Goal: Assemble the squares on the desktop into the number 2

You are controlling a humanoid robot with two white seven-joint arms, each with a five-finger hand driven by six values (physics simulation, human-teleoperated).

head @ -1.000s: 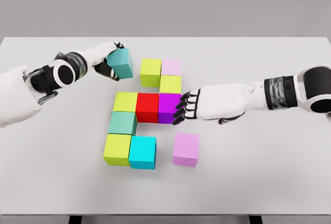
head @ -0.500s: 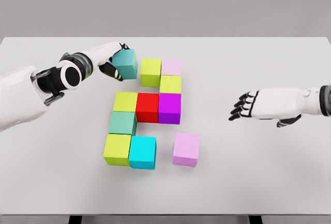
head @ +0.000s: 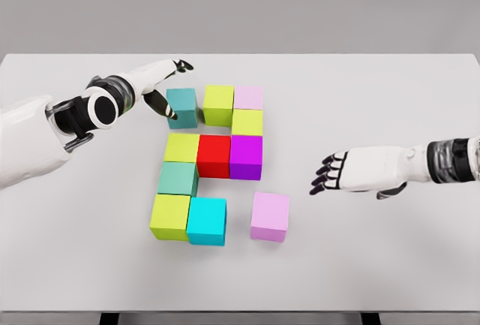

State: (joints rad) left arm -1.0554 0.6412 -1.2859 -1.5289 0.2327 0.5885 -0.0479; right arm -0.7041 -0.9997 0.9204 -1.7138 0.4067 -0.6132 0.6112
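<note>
Head view showed the 2 nearly formed on the surface (head: 390,100): the teal cube (head: 182,107) sat in the top row beside the open left robot hand (head: 163,85), while the pink cube (head: 270,216) lay just apart from the bottom row, near the open right robot hand (head: 330,175).

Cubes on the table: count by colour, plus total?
Yellow-green cubes: 4
Teal cubes: 2
Pink cubes: 2
Red cube: 1
Purple cube: 1
Cyan cube: 1
Total: 11
</note>
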